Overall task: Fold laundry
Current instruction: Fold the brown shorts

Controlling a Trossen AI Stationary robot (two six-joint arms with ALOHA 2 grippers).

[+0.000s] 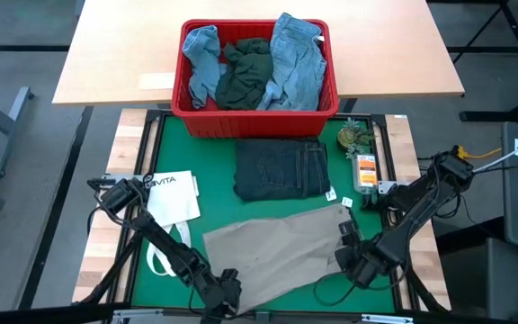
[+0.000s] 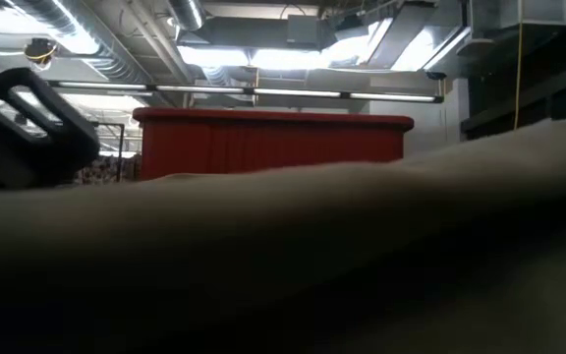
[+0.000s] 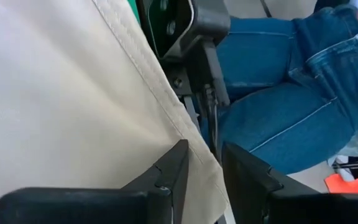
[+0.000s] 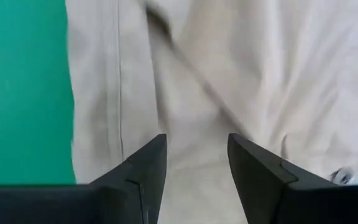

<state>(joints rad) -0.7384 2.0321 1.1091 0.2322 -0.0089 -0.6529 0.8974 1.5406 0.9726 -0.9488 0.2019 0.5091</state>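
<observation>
Over the hem of the flat beige cotton trousers point(image 1: 281, 252), the left gripper point(image 3: 202, 163) has its dark fingers partly open at the edge, the cloth not yet pinched between them.

The right gripper point(image 4: 196, 163) hovers open over the same garment's far end. Next comes a firm grip at both ends and a lift to fold. Counted: one beige piece spread out, one folded dark jeans point(image 1: 281, 171), one red plastic basket point(image 1: 257, 115) holding three pieces.

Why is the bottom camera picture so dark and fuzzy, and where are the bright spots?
Low view: the beige cloth lies right against the lens, so it is blurred and dark in shadow; the ceiling lights above the red bin glare white. High view: evenly lit, sharp. Left wrist view: the cloth looks washed out bright. Right wrist view: the cloth is softly blurred.
</observation>
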